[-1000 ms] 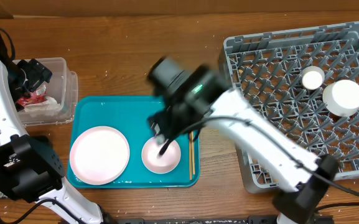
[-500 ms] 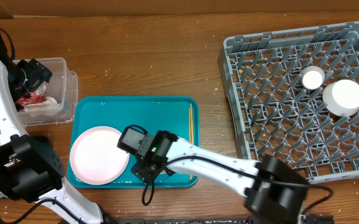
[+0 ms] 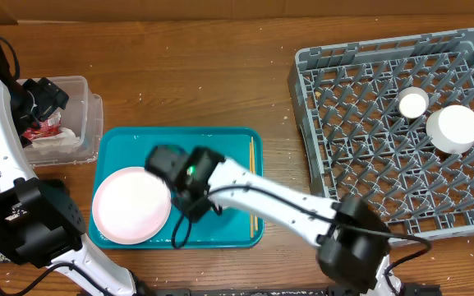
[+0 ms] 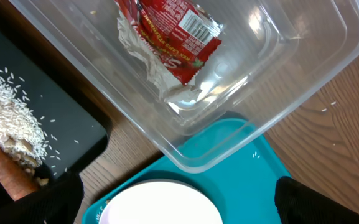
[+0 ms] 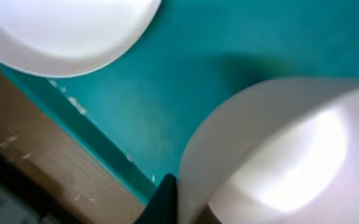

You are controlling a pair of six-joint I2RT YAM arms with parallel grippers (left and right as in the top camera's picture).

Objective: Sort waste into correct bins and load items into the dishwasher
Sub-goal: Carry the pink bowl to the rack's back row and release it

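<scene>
Over the teal tray [image 3: 138,144], from overhead, the right pincer [image 3: 189,204] has been moved beside the pink plate [image 3: 130,205]; the pale pink bowl [image 5: 279,155] is hidden beneath it. At the left wrist, the left pincer [image 4: 176,202] is held spread, empty, above the clear tub [image 4: 303,74]. At the right wrist, the bowl is seen pinched by its rim, judged ready for the dish rack [image 3: 360,164].

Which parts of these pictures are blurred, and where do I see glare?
Overhead view: sharp, only the right arm is slightly smeared by motion. Left wrist view: in focus, with white glare on the clear tub. Right wrist view: soft everywhere; the pale pink bowl is too near, out of focus, with a bright spot.
</scene>
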